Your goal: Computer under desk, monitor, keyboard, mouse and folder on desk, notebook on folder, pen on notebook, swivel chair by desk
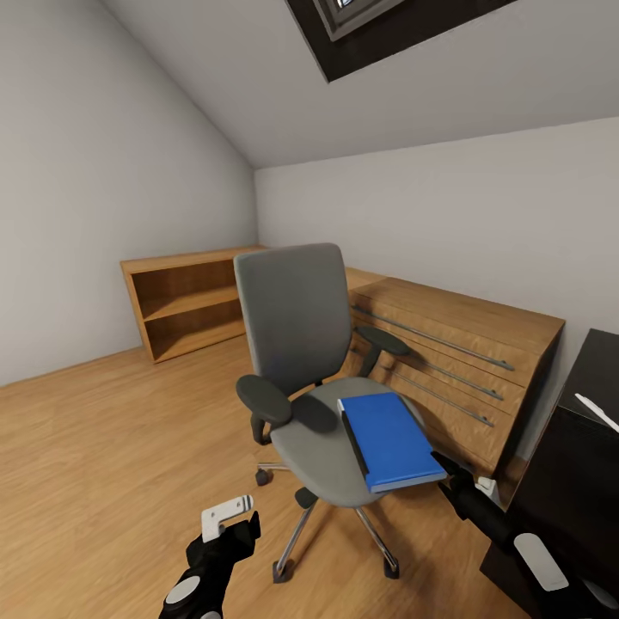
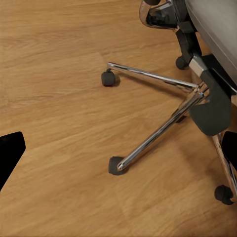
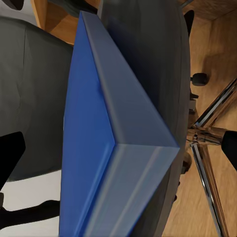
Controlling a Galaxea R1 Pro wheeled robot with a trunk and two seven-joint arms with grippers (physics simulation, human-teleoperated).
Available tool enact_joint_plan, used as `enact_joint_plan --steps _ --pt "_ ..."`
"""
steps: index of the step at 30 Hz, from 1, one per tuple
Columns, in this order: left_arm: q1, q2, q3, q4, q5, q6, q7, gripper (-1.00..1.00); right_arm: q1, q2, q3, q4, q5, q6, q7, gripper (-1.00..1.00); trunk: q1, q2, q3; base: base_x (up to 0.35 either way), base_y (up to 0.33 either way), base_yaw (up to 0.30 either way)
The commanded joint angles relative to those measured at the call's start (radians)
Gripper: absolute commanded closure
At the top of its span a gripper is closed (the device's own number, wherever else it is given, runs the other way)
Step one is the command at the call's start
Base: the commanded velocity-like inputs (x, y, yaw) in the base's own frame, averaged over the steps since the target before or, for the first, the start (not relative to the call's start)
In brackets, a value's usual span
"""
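So the blue folder [image 1: 391, 438] is lying flat on the seat of the swivel chair [image 1: 297, 327], over toward the seat's right side with one corner poking past the front edge. The chair's parked on the wood floor [image 1: 94, 447] in front of a light-wood drawer cabinet [image 1: 464, 344], with a low open shelf unit [image 1: 185, 301] back in the corner. The black table [image 1: 593, 430] sits at the right edge, a thin white thing on top, can't tell what. Right pincer [image 1: 454, 471] is right up at the folder's near corner; the folder's edge [image 3: 98, 148] is super close in the wrist cam, and whether the fingers are apart or together I can't tell. Left pincer [image 1: 228, 514] hangs low over the floor near the chrome base [image 2: 158, 133], fingers look spread, gripping nothing.
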Motion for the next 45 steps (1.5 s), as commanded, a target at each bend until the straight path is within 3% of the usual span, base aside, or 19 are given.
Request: enact_joint_plan --steps 1,17,38,45 --pt "-0.001 0.001 -0.002 -0.001 0.004 0.003 0.007 -1.0 -0.001 0.0 -0.003 0.0 -0.006 0.008 0.001 1.0 0.0 0.0 -0.001 0.0 0.0 0.0" --pt "-0.001 0.001 -0.001 -0.001 0.007 0.003 0.007 -1.0 -0.001 0.0 -0.006 0.0 -0.008 0.008 0.001 1.0 0.0 0.0 -0.001 0.0 0.0 0.0" --pt "-0.001 0.001 -0.002 -0.003 0.006 0.003 0.007 -1.0 -0.001 0.002 -0.005 -0.014 -0.005 -0.015 0.045 1.0 -0.081 0.147 0.065 -0.002 0.0 0.0" --pt "-0.001 0.001 -0.002 -0.003 0.006 0.003 0.007 -1.0 -0.001 0.004 -0.005 -0.016 -0.005 -0.02 0.053 1.0 -0.108 0.196 0.087 -0.255 0.0 0.0"
